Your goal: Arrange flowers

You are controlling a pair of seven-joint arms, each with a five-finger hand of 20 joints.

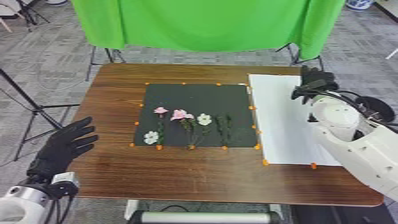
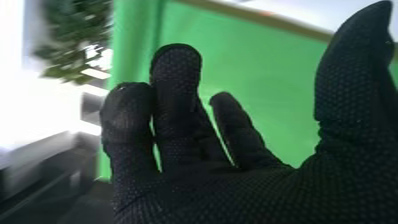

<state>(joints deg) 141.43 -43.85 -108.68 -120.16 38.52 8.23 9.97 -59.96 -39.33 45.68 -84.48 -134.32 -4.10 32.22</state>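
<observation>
Pink and white flowers (image 1: 180, 114) are laid on the black mat (image 1: 182, 95). The right hand (image 1: 314, 82) is held at the white sheet's (image 1: 280, 125) far right corner, fingers loosely extended, nothing gripped; the left hand (image 1: 59, 151) is held empty, fingers spread.

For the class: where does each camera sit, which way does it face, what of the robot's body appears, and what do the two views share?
Head view: on the robot's head, facing forward and down at the table and flowers; left hand and right hand appear.
Right wrist view: on the right wrist, looking along the black-gloved right hand towards the green cloth.
Shared: right hand, green cloth.
</observation>
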